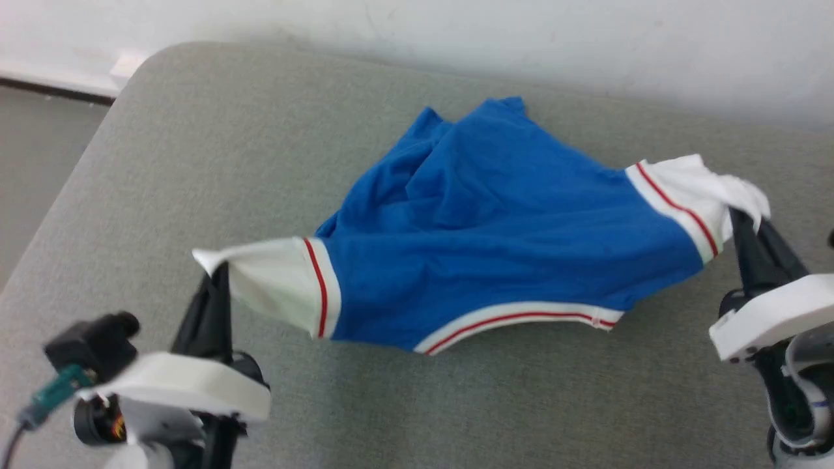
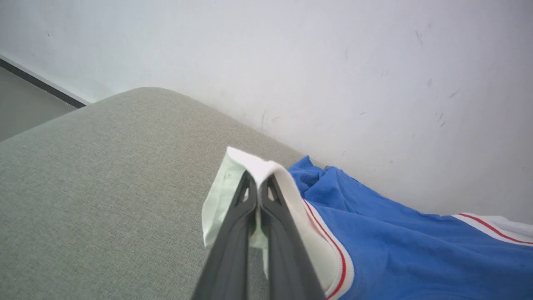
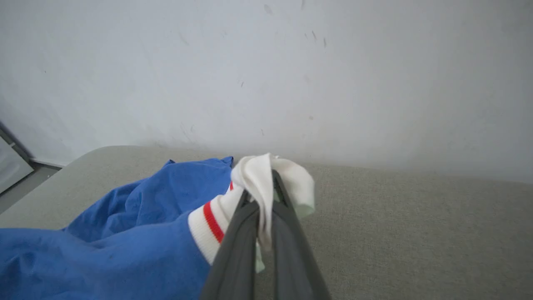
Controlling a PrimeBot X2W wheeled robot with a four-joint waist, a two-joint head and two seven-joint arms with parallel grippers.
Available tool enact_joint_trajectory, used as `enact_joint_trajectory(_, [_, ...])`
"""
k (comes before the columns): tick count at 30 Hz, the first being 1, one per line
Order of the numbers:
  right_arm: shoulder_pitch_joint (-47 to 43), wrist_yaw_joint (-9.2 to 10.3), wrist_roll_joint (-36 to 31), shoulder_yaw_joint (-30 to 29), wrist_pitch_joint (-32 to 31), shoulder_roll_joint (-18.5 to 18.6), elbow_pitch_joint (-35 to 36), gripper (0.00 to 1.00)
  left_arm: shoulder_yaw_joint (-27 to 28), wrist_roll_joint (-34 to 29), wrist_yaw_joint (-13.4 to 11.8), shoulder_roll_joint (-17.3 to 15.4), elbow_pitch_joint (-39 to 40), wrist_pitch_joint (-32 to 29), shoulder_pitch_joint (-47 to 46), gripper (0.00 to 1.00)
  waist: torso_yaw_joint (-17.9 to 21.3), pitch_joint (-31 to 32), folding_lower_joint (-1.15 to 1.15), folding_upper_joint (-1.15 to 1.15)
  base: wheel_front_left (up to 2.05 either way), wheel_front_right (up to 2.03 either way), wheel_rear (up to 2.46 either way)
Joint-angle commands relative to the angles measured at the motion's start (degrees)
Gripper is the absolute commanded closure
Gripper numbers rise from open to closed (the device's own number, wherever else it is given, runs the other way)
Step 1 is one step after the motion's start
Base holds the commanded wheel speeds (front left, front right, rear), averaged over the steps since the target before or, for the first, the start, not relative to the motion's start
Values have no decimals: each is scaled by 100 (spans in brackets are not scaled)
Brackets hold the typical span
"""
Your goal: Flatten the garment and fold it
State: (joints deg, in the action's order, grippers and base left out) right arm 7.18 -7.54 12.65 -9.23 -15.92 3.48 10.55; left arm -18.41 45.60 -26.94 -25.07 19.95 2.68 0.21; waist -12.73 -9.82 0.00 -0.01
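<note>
Garment (image 1: pixel 495 241) stretches between clamped left fingers (image 1: pixel 207 319) and right fingers (image 1: pixel 756 257).

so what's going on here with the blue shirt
The robot has the garment pinched at both ends: its left gripper is shut on one white sleeve, its right gripper on the other sleeve. The shirt is stretched between them over the grey padded surface, its blue body rumpled and bunched toward the wall, not yet flat or folded.
</note>
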Motion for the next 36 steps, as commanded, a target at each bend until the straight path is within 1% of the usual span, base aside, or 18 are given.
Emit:
enact_joint_trajectory(1, [178,5,160,-39,6,-19,171,100,112,40,59,-89,171,-34,-250,100,315,374,0,1,0,0,0])
enact_joint_trajectory(4, [312,5,388,-54,-139,-37,480,100,331,159,90,-130,389,-66,-516,100,477,577,0,1,0,0,0])
enact_joint_trajectory(8, [489,5,574,-20,-382,-47,932,100,602,210,63,-257,590,-125,-847,100,700,793,0,1,0,0,0])
enact_joint_trajectory(12, [680,5,737,-51,-588,-52,1402,100,716,248,60,-427,898,-326,-1141,100,918,962,0,1,0,0,0])
enact_joint_trajectory(16, [835,5,884,-148,-843,-55,1903,100,798,259,-8,-570,1310,-532,-1376,100,1105,1058,0,1,0,0,0])
enact_joint_trajectory(20, [998,5,980,-240,-1131,-57,2372,100,881,383,-79,-580,1728,-711,-1644,100,1231,1052,0,1,0,0,0])
enact_joint_trajectory(23, [1184,5,1047,-259,-1366,-58,2600,100,905,578,-111,-507,1882,-877,-1923,100,1303,975,0,1,0,0,0])
enact_joint_trajectory(26, [1512,5,1077,-237,-1564,-8,2645,100,871,689,-125,-487,1766,-1065,-2314,100,1347,846,0,1,0,0,0])
enact_joint_trajectory(28, [1806,5,1150,-205,-1687,1,2506,100,859,827,-137,-394,1540,-1179,-2644,100,1379,738,0,1,0,0,0])
enact_joint_trajectory(31, [2365,5,1142,-71,-1804,195,2134,100,726,750,-66,-522,999,-1399,-3227,100,1425,517,0,1,0,0,0])
enact_joint_trajectory(32, [2365,5,1142,-71,-1804,195,2134,100,726,750,-66,-522,999,-1399,-3227,100,1425,517,0,1,0,0,0])
enact_joint_trajectory(33, [2572,5,1143,-27,-1832,240,1958,100,649,743,-26,-534,797,-1488,-3448,100,1439,436,0,1,0,0,0])
enact_joint_trajectory(35, [3022,5,1058,180,-1846,464,1644,100,493,658,43,-577,389,-1650,-3951,100,1470,214,0,1,0,0,0])
enact_joint_trajectory(36, [3248,5,1063,261,-1845,489,1439,100,399,590,87,-597,164,-1725,-4223,100,1485,113,0,1,0,0,0])
